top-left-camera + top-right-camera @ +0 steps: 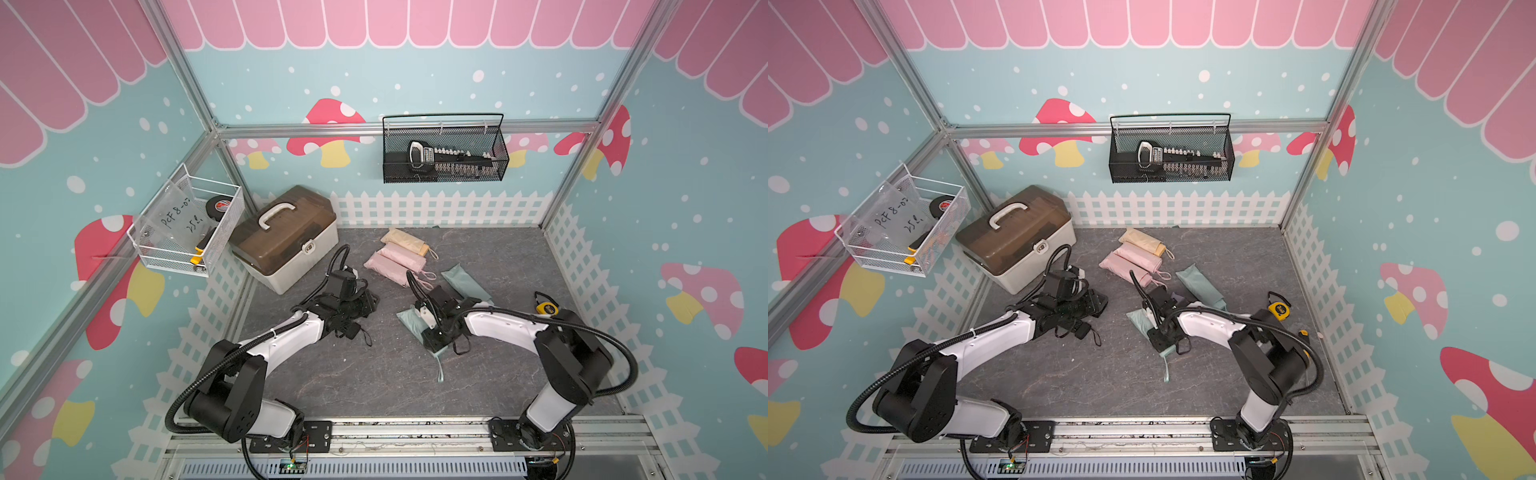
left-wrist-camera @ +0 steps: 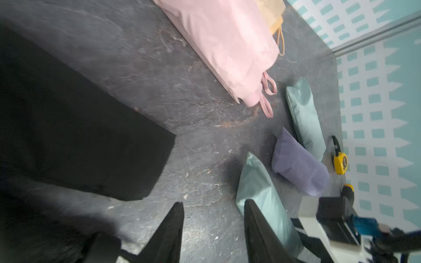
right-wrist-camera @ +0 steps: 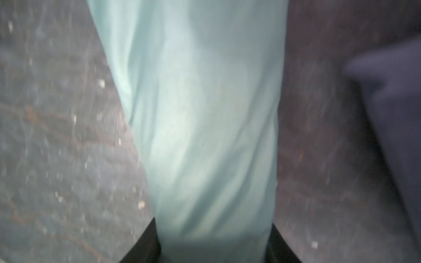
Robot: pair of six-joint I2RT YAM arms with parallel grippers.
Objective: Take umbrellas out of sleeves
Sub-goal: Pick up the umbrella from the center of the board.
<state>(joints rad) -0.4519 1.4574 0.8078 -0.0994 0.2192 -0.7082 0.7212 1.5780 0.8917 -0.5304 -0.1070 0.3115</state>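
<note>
Grey stone tabletop (image 1: 374, 382): from the tape measure (image 1: 545, 307) toward the left arm, the plump mint sleeve (image 3: 205, 113) runs lengthwise straight ahead of the right gripper (image 3: 213, 250), whose jaws pinch it across its width. Farther off, the left gripper (image 2: 214, 232) stands parted and empty.

In both top views my left arm (image 1: 286, 340) and right arm (image 1: 503, 328) bend toward mid-frame. My left gripper (image 2: 213, 202) has its fingers apart and empty; my right gripper (image 3: 214, 227) pinches the mint sleeve (image 3: 200, 113).
</note>
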